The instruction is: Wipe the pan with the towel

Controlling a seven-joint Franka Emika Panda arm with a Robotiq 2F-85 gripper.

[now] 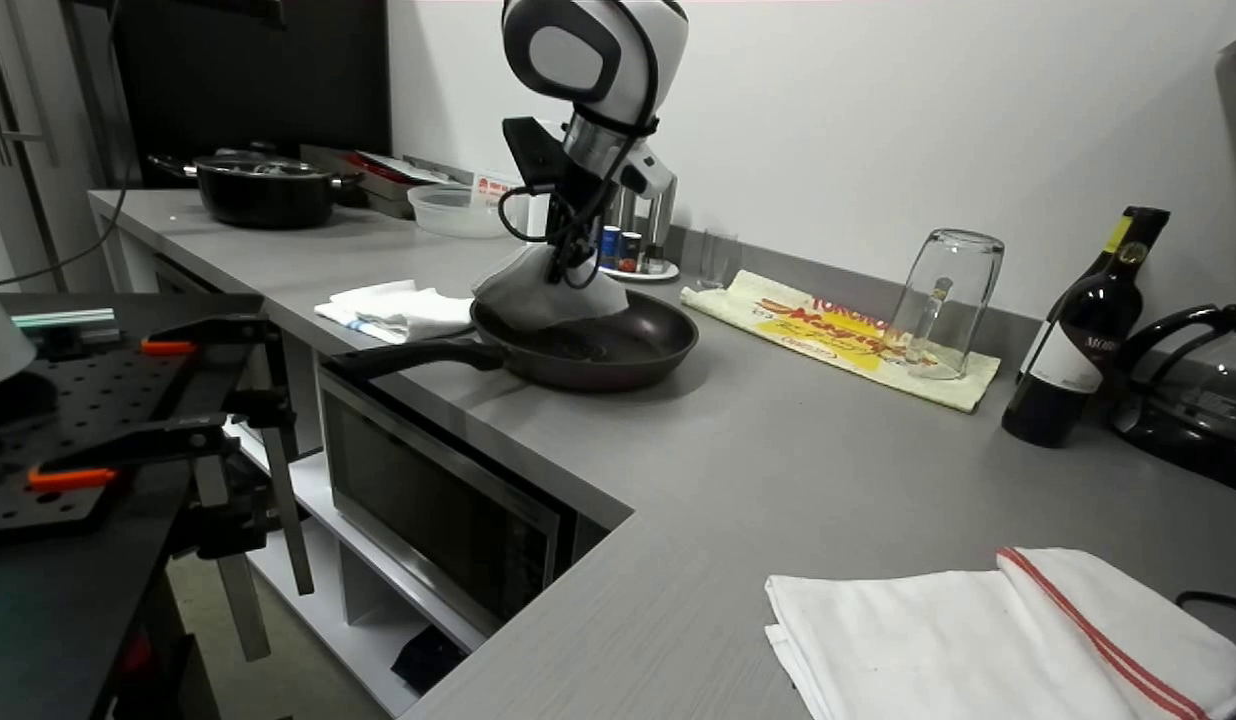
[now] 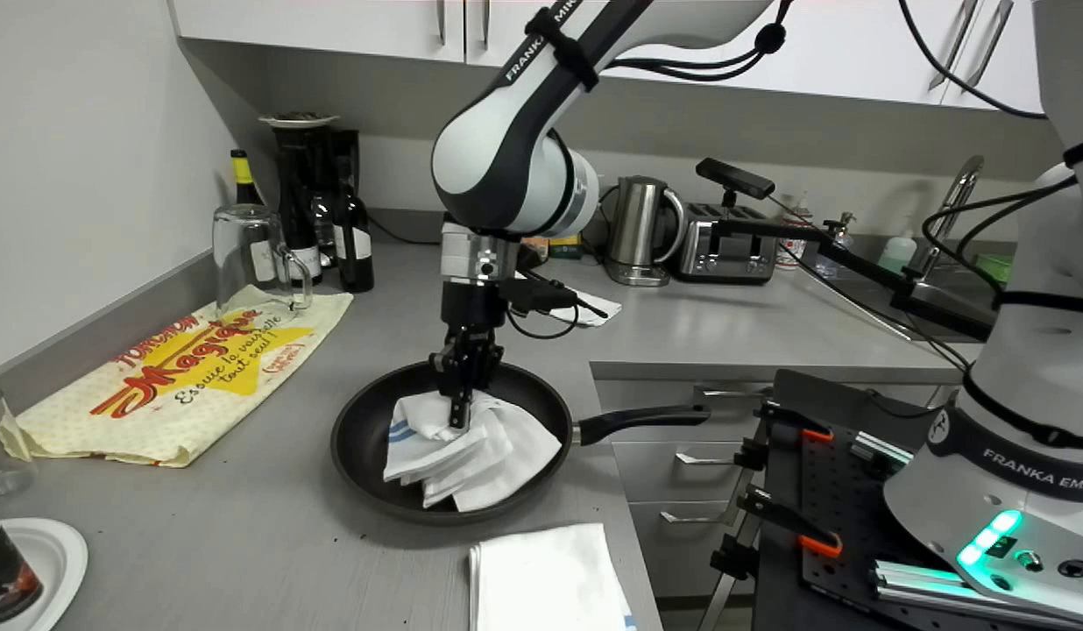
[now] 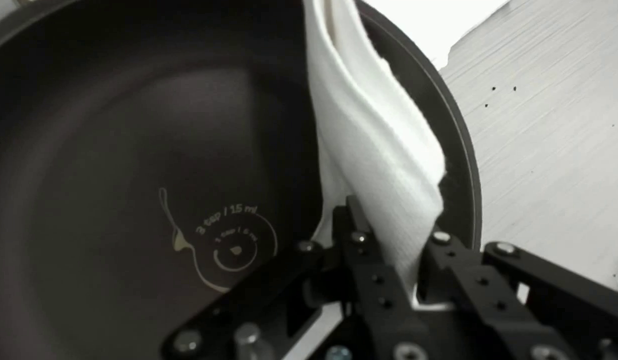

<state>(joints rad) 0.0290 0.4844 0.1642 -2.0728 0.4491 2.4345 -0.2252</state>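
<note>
The dark frying pan (image 1: 638,350) sits upright on the grey counter. It also shows in an exterior view (image 2: 359,456), with its handle over the counter edge, and in the wrist view (image 3: 139,150). A white towel (image 2: 498,447) with blue stripes lies bunched inside the pan. It shows in an exterior view (image 1: 538,285) and in the wrist view (image 3: 379,135). My gripper (image 2: 460,412) points down over the pan with the towel pinched between its fingers (image 3: 396,235). In the wrist view the towel covers one side of the pan; the bare pan floor with printed markings shows beside it.
A folded white towel (image 2: 550,578) lies close to the pan. A yellow cloth (image 2: 191,377) bears an upturned glass jug (image 1: 948,300). Wine bottles (image 1: 1088,330), a paper plate (image 2: 60,561) and a red-striped towel (image 1: 938,640) are on the counter.
</note>
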